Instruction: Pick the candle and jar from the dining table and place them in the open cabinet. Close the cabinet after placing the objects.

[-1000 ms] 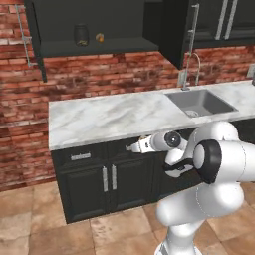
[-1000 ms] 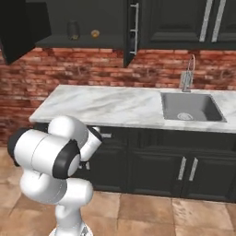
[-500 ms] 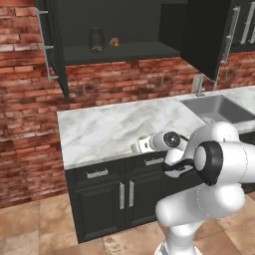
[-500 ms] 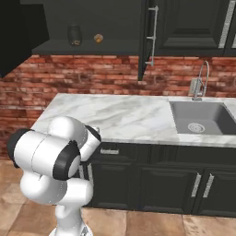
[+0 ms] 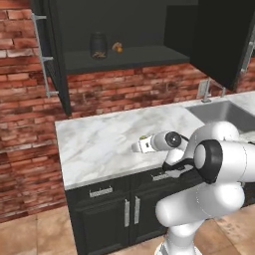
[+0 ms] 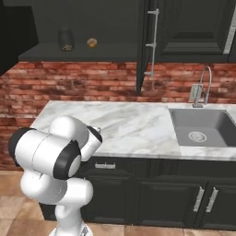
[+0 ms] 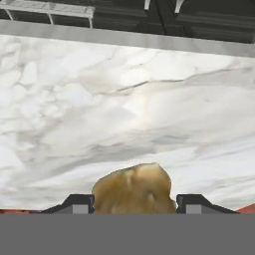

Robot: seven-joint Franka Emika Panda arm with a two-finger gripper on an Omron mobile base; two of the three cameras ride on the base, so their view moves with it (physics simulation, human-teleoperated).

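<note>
The base has rolled closer, so the whole view has shifted and the cabinet [image 5: 144, 25] looms larger. Above the bench [image 5: 99, 144] the jaws grasp the tan candle [image 7: 133, 189]. The jar [image 5: 98, 46] stands on the cabinet shelf.

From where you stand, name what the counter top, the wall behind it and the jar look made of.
Counter top: polished marble, white with grey veins. Wall: rough red brick, mortar lines showing. Jar: probably dark glass, glossy and near-black.
</note>
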